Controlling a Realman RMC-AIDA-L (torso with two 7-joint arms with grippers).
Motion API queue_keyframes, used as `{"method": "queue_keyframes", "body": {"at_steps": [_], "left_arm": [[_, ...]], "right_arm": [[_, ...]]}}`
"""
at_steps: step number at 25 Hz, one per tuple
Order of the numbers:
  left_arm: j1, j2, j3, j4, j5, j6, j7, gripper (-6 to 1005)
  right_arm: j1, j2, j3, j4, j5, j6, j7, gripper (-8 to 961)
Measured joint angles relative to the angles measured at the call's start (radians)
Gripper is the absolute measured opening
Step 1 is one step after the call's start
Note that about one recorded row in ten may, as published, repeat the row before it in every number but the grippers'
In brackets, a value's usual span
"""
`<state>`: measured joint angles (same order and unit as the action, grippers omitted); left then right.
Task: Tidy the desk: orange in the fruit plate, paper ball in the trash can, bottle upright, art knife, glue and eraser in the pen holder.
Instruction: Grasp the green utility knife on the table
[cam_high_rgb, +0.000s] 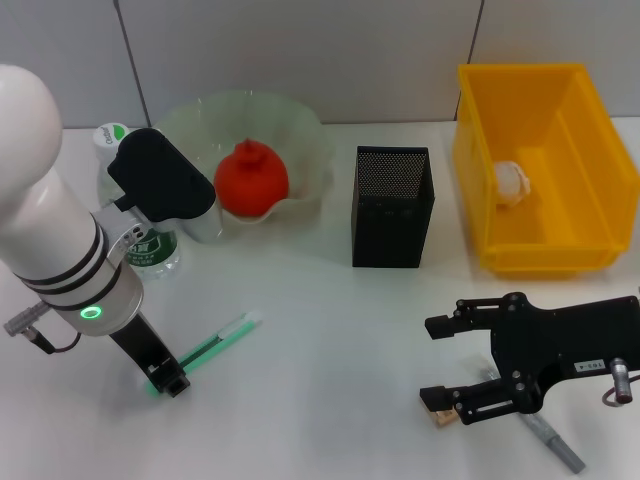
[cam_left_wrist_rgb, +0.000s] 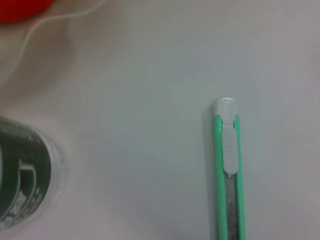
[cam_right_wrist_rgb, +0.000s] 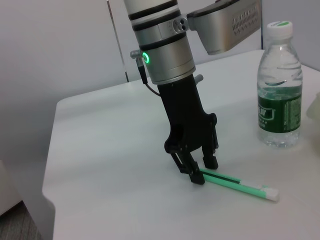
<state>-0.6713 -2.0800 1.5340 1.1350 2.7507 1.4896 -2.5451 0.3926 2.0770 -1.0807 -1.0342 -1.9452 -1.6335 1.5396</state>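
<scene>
The green art knife (cam_high_rgb: 215, 345) (cam_left_wrist_rgb: 229, 170) (cam_right_wrist_rgb: 240, 185) lies flat on the white desk. My left gripper (cam_high_rgb: 166, 381) (cam_right_wrist_rgb: 204, 171) is down at its near end, open, with one finger on each side of the blade end. The water bottle (cam_high_rgb: 135, 245) (cam_right_wrist_rgb: 280, 95) stands upright, half hidden behind my left arm. In the clear fruit plate (cam_high_rgb: 300, 135) sits the orange (cam_high_rgb: 252, 180). The paper ball (cam_high_rgb: 512, 183) is inside the yellow trash can (cam_high_rgb: 480, 215). The black mesh pen holder (cam_high_rgb: 392, 205) stands mid-desk. My right gripper (cam_high_rgb: 437, 362) hovers open beside a tan eraser (cam_high_rgb: 437, 417) and a grey glue stick (cam_high_rgb: 552, 442).
The desk's left corner and edge show behind my left arm in the right wrist view. The bottle (cam_left_wrist_rgb: 20, 175) and the plate's rim (cam_left_wrist_rgb: 35, 27) stand close to the knife's far end. Bare desk lies between the knife and my right gripper.
</scene>
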Motion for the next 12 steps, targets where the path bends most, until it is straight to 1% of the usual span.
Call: {"method": "queue_keyframes", "body": {"at_steps": [1,5,12], "left_arm": [[-0.001,0.000,0.000,0.000,-0.001,0.000,0.001,393],[-0.006,0.000,0.000,-0.001,-0.002,0.002,0.004,402],[-0.022,0.000,0.000,-0.034,-0.003,0.001,0.006,357]], "right_arm": [[0.000,0.000,0.000,0.002,0.000,0.000,-0.001,822],[0.003,0.000,0.001,0.010,0.000,0.000,-0.002,822],[0.005,0.000,0.002,0.013,0.000,0.000,-0.004,822]]}}
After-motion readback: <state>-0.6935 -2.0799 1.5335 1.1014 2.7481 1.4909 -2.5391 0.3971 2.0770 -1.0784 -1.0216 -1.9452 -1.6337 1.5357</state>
